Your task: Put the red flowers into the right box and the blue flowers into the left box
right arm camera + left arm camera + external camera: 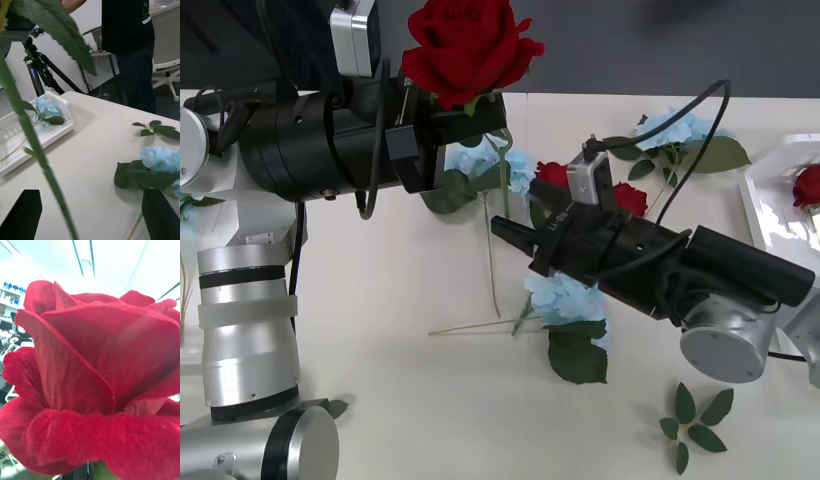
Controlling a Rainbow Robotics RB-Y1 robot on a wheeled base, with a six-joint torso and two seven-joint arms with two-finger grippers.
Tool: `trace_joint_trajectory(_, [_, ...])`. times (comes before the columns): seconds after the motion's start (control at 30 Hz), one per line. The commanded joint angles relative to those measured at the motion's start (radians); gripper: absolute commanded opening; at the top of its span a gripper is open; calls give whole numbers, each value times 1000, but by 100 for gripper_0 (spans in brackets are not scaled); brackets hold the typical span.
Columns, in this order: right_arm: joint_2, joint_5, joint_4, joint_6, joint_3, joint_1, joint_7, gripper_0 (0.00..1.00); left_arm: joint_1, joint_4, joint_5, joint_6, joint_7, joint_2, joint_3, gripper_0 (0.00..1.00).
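My left gripper (463, 117) is shut on the stem just under a red flower's bloom (470, 48) and holds it upright, high above the table; the same bloom (93, 390) is close to the wrist camera. Its stem (491, 235) hangs down above the tabletop. My right gripper (510, 232) is open, its black fingers (24, 213) on either side of that stem (35, 150) without touching it. More red flowers (555, 176) and blue flowers (568, 297) lie on the table. The right box (763, 205) holds a red flower (808, 185). The left box (56, 135) holds a blue flower (45, 108).
Another blue flower (677, 130) lies at the back right and one (480, 160) behind the held stem. A loose leaf sprig (695, 420) lies near the front right. A camera tripod (39, 73) stands beyond the table's edge.
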Motion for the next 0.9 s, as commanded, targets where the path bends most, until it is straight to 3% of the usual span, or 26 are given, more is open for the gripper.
trace_joint_trajectory(0.03, [-54,-8,-32,-7,-6,13,-19,79,-23,-17,4,4,46,-2,-16,0])
trace_joint_trajectory(0.9, [34,-47,-69,8,-6,-65,-51,79,-23,-17,4,4,46,-2,-16,0])
